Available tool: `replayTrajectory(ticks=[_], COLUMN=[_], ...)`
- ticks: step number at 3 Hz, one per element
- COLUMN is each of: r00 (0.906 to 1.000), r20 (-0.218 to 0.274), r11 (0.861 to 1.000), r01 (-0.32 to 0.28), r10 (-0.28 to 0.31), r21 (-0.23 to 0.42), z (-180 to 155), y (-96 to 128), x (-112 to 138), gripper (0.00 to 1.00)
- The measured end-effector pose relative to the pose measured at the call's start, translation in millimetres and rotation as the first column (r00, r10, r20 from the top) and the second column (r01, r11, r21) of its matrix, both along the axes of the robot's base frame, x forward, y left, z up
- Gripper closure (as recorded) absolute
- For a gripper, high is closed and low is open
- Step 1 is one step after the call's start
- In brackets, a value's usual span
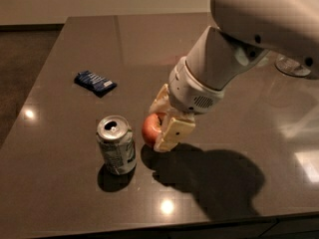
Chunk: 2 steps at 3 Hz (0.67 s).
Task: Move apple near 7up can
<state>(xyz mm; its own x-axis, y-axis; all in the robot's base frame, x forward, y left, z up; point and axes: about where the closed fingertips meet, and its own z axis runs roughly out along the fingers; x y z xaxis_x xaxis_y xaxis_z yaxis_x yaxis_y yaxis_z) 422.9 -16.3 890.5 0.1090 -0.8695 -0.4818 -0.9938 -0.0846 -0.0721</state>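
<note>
My jaws sit at the centre of the frame, pinching the apple (150,129) between two pale fingers (175,130), one on each side so it cannot roll. I hold it low at the table (55,148), whether resting or just clear I cannot tell. It is just right of the 7up can (116,145), seemingly not touching. The blue packet (94,82) lies well apart, upper left. Letting go looks like the step left.
</note>
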Motion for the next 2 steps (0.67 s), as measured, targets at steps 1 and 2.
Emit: replayTrajectory(ticks=[1,2], r00=[0.9998,0.9998], r20=[0.007,0.013], r11=[1.000,0.999], r01=[-0.020,-0.016], r10=[0.020,0.017], r21=[-0.019,-0.038], z=[-9.4,-18.6], y=[13.6,18.5], x=[-2.3,3.3], gripper=[0.82,0.59])
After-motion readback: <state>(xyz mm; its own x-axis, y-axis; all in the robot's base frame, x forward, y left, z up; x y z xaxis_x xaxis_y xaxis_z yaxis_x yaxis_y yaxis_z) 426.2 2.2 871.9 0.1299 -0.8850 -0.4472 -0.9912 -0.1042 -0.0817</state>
